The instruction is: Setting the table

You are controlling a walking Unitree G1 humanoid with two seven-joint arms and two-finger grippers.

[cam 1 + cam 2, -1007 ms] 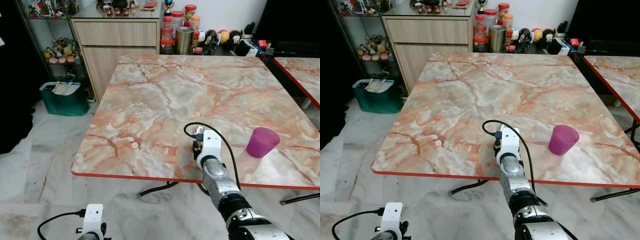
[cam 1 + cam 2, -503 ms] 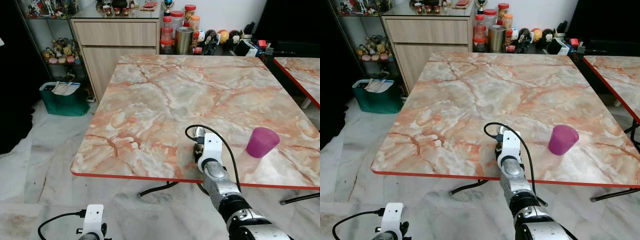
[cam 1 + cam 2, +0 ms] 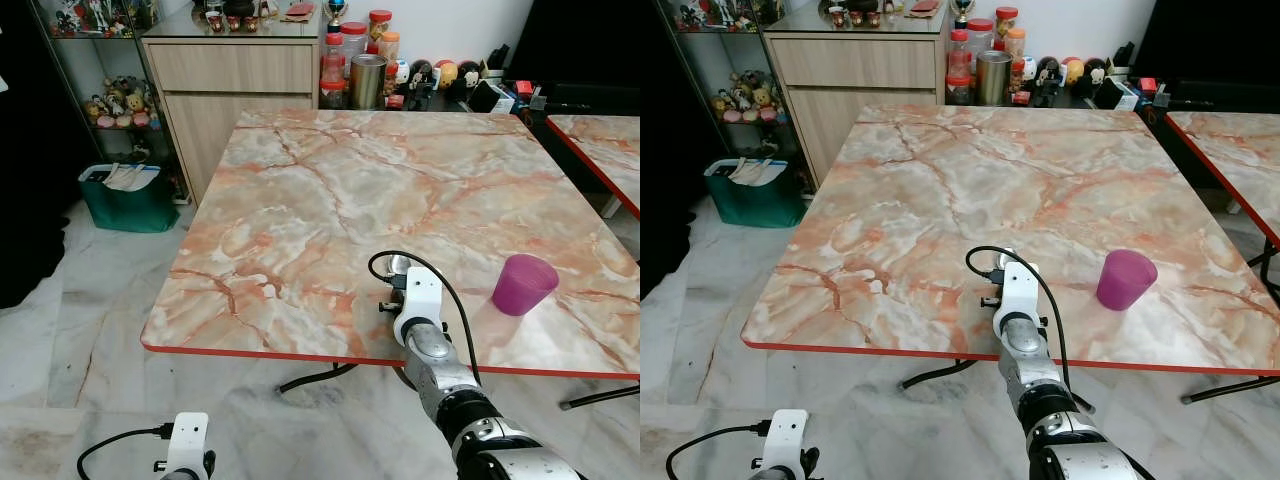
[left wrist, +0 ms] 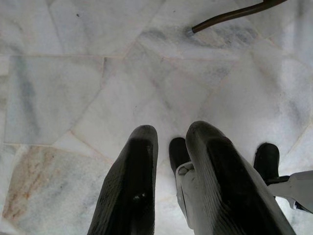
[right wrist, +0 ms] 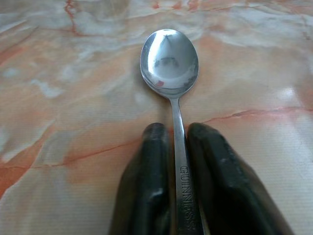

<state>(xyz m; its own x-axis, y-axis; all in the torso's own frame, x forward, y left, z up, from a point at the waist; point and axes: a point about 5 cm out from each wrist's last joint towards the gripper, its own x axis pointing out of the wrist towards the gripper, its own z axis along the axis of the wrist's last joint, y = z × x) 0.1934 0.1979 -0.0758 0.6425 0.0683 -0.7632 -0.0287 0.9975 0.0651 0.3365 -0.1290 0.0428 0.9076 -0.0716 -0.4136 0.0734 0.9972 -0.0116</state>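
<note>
Pink-veined marble covers the square table, which has a red edge and stands on a pale marble floor. Behind it are a wooden cabinet and a row of jars and small figures along the wall. A glass shelf of toys stands to the robot's left, with a green bin on the floor below it. Part of a 2nd table of the same kind shows at the right.

On the near part of the table the right gripper reaches over the front edge. Its 2 black fingers are pinched on the handle of a metal spoon, 1 on each side. The handle bears the word GUINNESS. The spoon's bowl points away from the robot and lies low over the marble; whether it touches the surface cannot be told.

A purple cup stands upright near the front edge, to the right of the gripper and apart from it.

The left gripper hangs low beside the robot over the floor, its 2 fingers close together with a narrow gap between them and nothing held. A dark table leg crosses the floor beyond it.
</note>
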